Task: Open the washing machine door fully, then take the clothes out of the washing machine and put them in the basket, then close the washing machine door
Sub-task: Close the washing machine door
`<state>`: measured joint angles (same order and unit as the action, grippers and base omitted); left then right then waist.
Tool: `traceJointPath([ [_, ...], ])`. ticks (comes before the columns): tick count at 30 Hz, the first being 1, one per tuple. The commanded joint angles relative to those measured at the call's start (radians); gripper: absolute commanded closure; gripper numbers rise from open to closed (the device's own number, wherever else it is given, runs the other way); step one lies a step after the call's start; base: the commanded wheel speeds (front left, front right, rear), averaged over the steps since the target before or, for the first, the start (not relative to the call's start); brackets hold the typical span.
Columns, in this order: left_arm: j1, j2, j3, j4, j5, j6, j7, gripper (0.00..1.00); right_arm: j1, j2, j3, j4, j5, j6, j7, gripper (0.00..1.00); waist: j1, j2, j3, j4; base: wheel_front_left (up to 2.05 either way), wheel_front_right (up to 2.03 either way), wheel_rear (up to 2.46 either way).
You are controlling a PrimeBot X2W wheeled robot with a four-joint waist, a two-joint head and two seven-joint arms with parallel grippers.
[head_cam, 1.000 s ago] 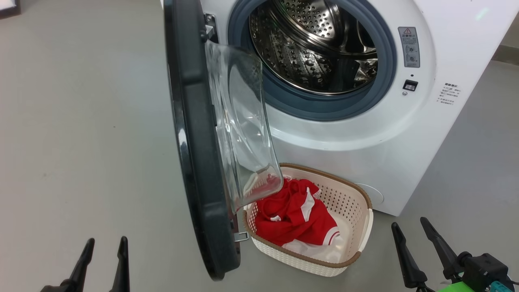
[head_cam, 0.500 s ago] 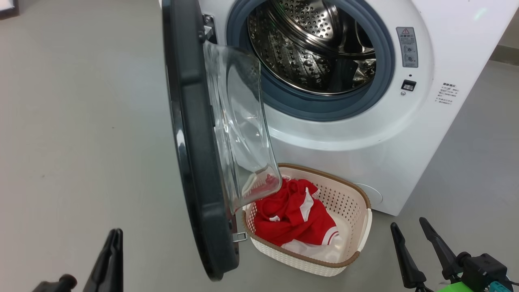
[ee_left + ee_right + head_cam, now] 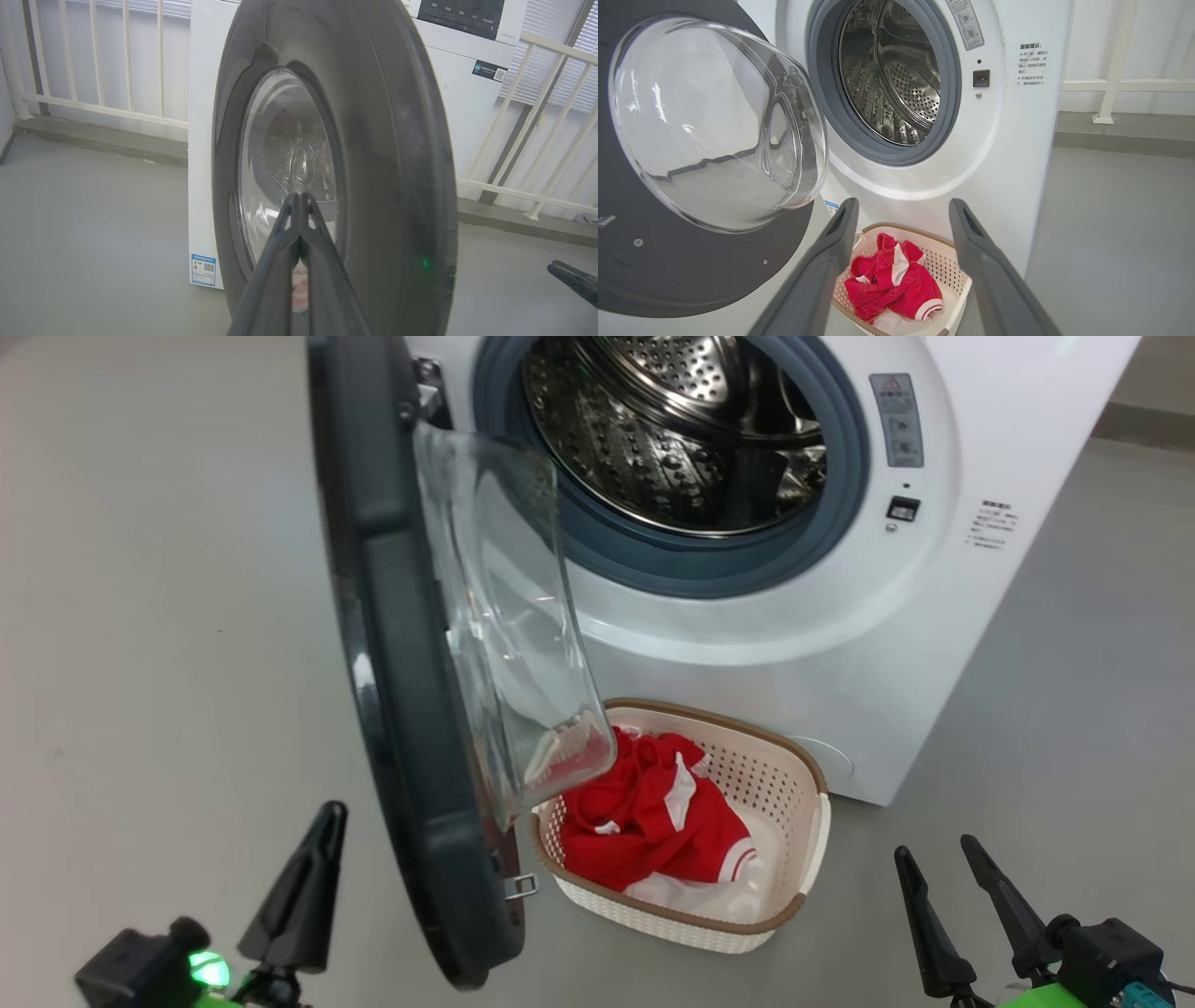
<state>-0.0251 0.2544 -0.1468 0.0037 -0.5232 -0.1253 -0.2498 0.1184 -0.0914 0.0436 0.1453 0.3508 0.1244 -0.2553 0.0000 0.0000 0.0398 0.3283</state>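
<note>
Door-closing stage: the left end effector point(image 3: 329, 817), open a second ago, is now pinched shut on nothing, its tips facing the outer side of the washing machine door point(image 3: 392, 663) just ahead, likely for pushing; the right end effector point(image 3: 934, 847) is spread wide and empty, with the clothes point(image 3: 644, 821) in the basket point(image 3: 747, 733) ahead to its left

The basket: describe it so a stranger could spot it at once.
Start at the big white washing machine with its round door swung open. On the floor at its foot sits the basket. It is cream perforated plastic with a brown rim, holding red and white clothes.
</note>
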Motion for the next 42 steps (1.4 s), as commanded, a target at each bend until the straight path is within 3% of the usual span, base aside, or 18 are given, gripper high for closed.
traceJointPath([
  [1, -0.051, 0.026, 0.023, -0.032, -0.009, -0.005, -0.012, 1.0, -0.042, -0.011, 0.018, -0.025, 0.0, 0.006, -0.006, 0.0, 0.0, 0.0, 0.014, -0.018, 0.0, 0.0, 0.0],
  [10, -0.111, 0.033, -0.084, -0.048, 0.002, -0.005, -0.012, 1.0, -0.067, -0.003, 0.006, -0.031, -0.002, 0.006, -0.006, 0.0, 0.0, 0.0, 0.054, -0.088, 0.0, 0.0, 0.0],
  [18, -0.202, 0.006, -0.15, -0.029, 0.01, -0.005, -0.012, 1.0, -0.096, 0.008, -0.003, -0.036, -0.003, 0.006, -0.006, 0.0, 0.0, 0.0, 0.099, -0.152, 0.0, 0.0, 0.0],
  [28, -0.377, -0.037, -0.215, 0.081, 0.008, -0.005, -0.012, 1.0, -0.128, 0.026, -0.012, -0.04, 0.0, 0.006, -0.006, 0.0, 0.0, 0.0, 0.156, -0.252, 0.0, 0.0, 0.0],
  [42, -0.613, -0.042, -0.226, 0.261, -0.031, -0.005, -0.012, 1.0, -0.163, 0.039, -0.021, -0.047, 0.007, 0.006, -0.006, 0.0, 0.0, 0.0, 0.223, -0.384, 0.0, 0.0, 0.0],
])
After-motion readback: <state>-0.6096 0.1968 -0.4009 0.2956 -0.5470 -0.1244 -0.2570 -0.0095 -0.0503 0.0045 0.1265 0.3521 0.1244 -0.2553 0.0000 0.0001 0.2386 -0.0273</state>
